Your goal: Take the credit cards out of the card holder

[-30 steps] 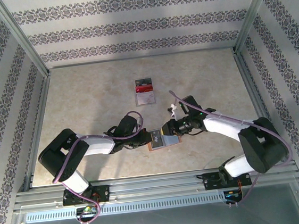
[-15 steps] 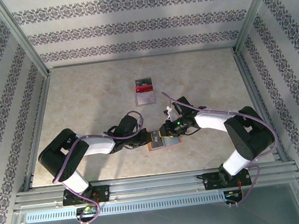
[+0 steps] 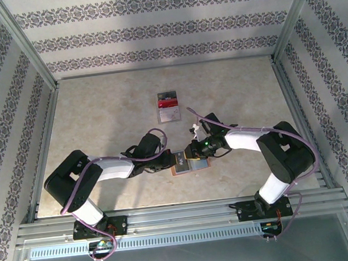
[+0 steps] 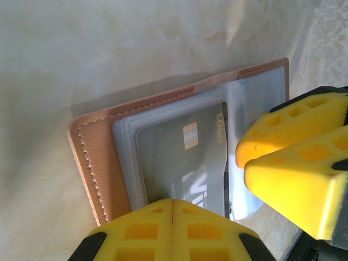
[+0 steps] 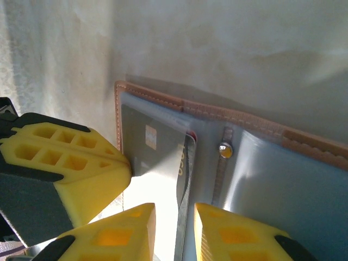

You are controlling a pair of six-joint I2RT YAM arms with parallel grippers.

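Observation:
The card holder [image 3: 198,166] lies open on the table, salmon outside [image 4: 98,163] with clear grey sleeves inside [image 5: 283,179]. A grey credit card [image 4: 179,157] with a chip sits in its left sleeve, its inner edge [image 5: 187,163] lifted. My left gripper [image 4: 173,202] is shut and presses its tip down on that card side [image 3: 173,160]. My right gripper [image 5: 174,215] is narrowly open and straddles the card's raised edge, seen beside the card in the left wrist view [image 4: 242,161]. A small stack of cards [image 3: 168,107], red, dark and white, lies farther back.
The left gripper's yellow finger [image 5: 65,168] is close beside my right fingers. A metal snap [image 5: 224,149] sits on the holder's spine. Aluminium frame rails [image 3: 170,217] and patterned walls bound the table.
The right gripper has narrowed a little and slid left onto the holder, its arm folding inward. The left gripper has stayed shut in place.

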